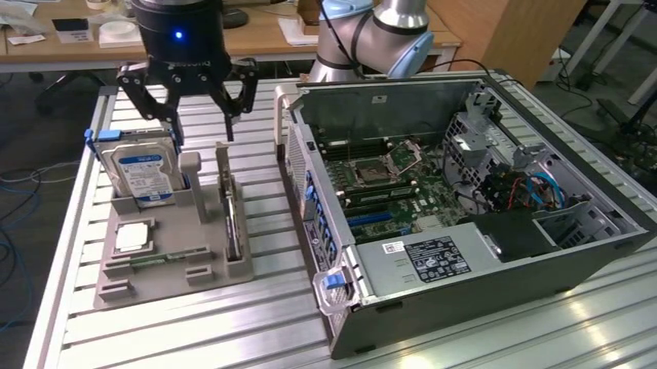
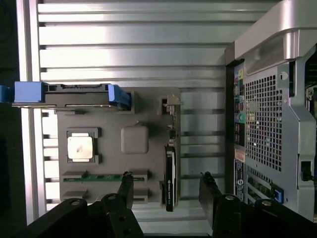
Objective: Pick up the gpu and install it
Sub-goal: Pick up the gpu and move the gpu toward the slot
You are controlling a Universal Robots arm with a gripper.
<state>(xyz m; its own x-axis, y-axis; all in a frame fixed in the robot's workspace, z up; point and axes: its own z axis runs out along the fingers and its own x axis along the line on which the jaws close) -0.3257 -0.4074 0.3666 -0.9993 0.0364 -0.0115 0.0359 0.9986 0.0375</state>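
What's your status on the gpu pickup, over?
Open, empty gripper hovers above the tray. The gpu stands edge-on in its tray slot, not gripped. The hard drive stands upright close to one finger.

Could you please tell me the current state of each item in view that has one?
Pincer: open, holding nothing, above the tray.
Gpu: standing on edge in its tray slot, not gripped, not installed.
Hard drive: upright in the tray.
Processor chip: lying flat in its recess.
Memory stick: seated in the tray.
Computer case: side open, motherboard exposed.
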